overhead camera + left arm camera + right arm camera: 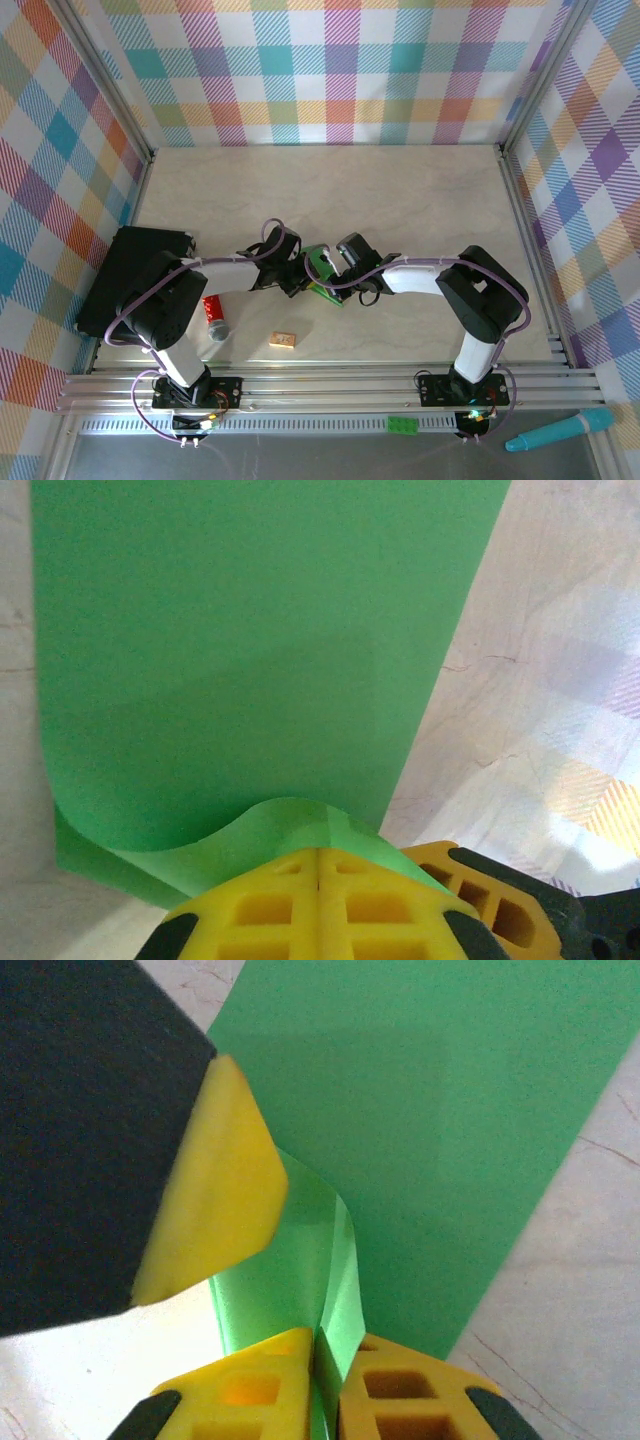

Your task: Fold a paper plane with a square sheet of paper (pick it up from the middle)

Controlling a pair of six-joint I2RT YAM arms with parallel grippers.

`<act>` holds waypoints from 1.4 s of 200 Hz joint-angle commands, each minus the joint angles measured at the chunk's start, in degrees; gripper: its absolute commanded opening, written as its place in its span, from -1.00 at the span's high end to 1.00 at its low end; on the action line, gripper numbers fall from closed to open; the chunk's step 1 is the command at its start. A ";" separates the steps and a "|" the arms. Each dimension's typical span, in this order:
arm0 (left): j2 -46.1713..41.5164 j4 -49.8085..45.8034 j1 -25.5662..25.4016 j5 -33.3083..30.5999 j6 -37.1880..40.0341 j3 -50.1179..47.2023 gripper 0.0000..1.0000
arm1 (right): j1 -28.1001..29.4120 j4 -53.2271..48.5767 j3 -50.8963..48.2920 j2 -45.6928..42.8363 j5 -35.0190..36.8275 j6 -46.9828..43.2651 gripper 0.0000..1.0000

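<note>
Bright even light, soft shadows, glare on tabletop (560,810)

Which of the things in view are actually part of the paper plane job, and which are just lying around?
Part of the job: square sheet of paper; left pincer and right pincer, the left one shut on it.
Lying about: red cylinder; small tan block; green brick; teal pen; black slab.

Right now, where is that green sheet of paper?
The square sheet of paper is mid-table in the top view, between the left gripper and the right gripper; the left one pinches its edge.
</note>
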 commanded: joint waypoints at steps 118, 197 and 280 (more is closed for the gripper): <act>0.14 0.26 -0.92 -1.21 -0.91 -2.58 0.99 | -0.53 -4.02 0.26 2.76 0.80 1.11 0.69; 1.45 -1.25 -0.92 -3.05 -0.06 -4.39 1.00 | -0.60 -4.92 1.12 1.90 1.27 3.00 0.65; 3.45 -1.71 -0.92 -3.94 1.18 -3.90 1.00 | -5.02 -10.86 2.07 -8.62 2.32 10.19 0.20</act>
